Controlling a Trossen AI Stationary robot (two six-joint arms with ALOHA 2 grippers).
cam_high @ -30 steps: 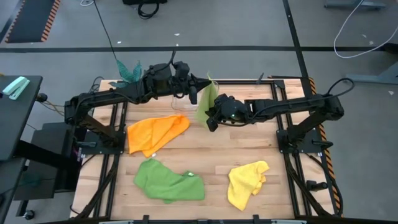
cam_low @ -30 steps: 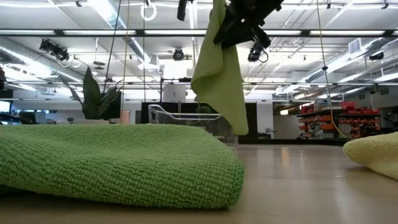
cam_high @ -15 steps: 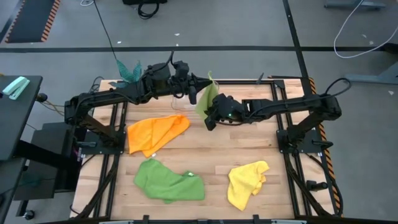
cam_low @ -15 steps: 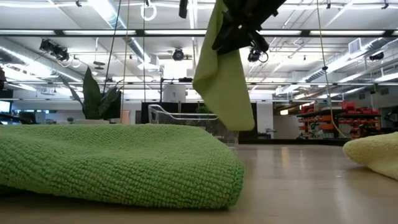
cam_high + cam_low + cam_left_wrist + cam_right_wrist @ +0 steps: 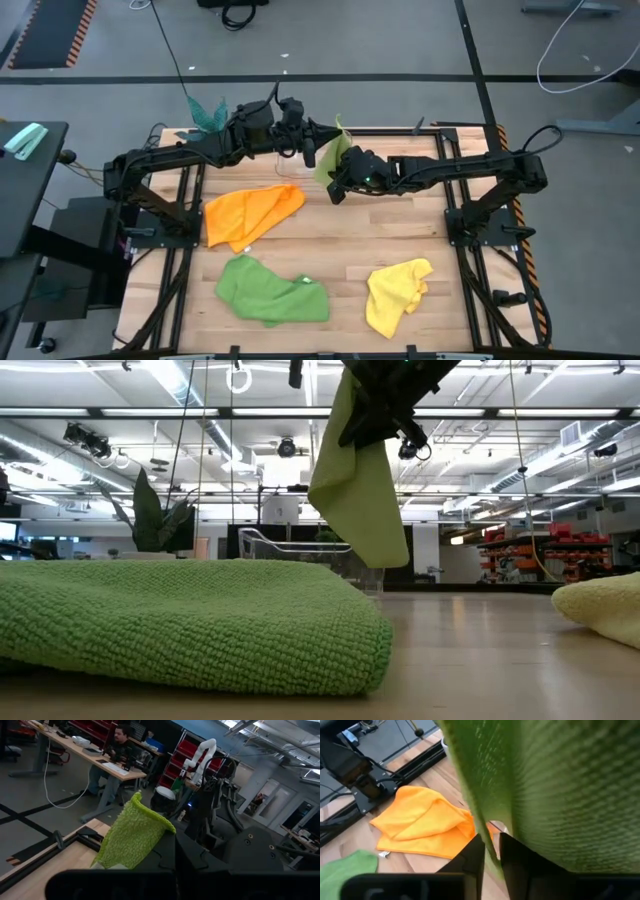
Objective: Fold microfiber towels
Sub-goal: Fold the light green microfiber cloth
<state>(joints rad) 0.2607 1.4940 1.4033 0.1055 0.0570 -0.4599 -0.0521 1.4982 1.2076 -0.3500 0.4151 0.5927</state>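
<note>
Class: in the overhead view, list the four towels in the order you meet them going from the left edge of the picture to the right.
Orange towel → dark green towel → lime towel, held up between the arms → yellow towel.

One towel hangs between pincers, above table; three towels lie nearer front.
</note>
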